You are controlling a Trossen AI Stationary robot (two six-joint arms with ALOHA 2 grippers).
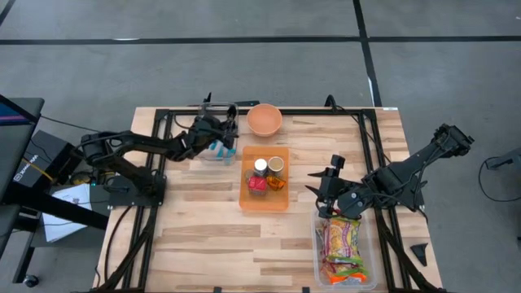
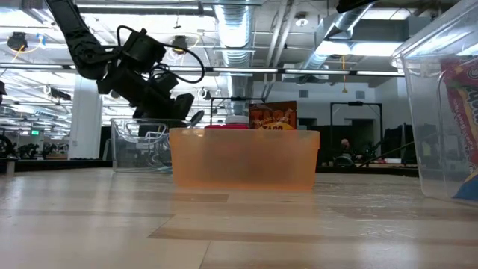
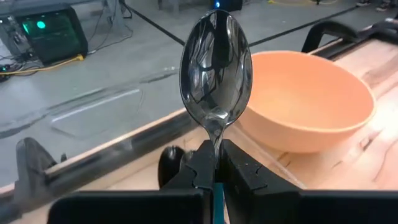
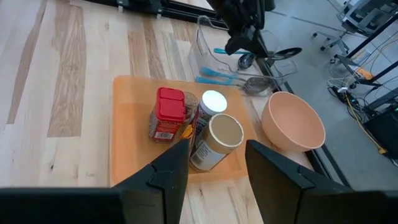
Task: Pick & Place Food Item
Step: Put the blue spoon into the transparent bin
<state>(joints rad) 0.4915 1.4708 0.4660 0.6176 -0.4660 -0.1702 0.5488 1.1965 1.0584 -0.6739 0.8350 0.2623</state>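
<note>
My left gripper [image 1: 221, 129] is at the table's far side, over a clear utensil container [image 1: 216, 151], and is shut on a metal spoon [image 3: 216, 62]. A peach bowl [image 1: 264, 120] stands just to the right of it. An orange tray [image 1: 264, 199] in the middle holds a red-capped jar [image 4: 169, 112], a white-lidded jar [image 4: 214, 101] and a tan-lidded jar [image 4: 224, 132]. My right gripper [image 4: 214, 168] is open and empty, right of the tray, beside a clear bin [image 1: 319, 252] of snack packets. My left gripper pinches the spoon's handle just below its bowl [image 3: 214, 134] between its two fingers. The spoon runs on along the fingers, with its bowl sticking out past the fingertips. The spoon is lifted, its bowl [image 2: 196, 117] slanting up at about the height of the container's rim.
The clear container also holds blue utensils [image 4: 217, 78] and a wire whisk [image 4: 267, 84]. A black frame [image 1: 163, 114] runs round the table's edges. Bare wood lies at the table's near left [image 1: 203, 244].
</note>
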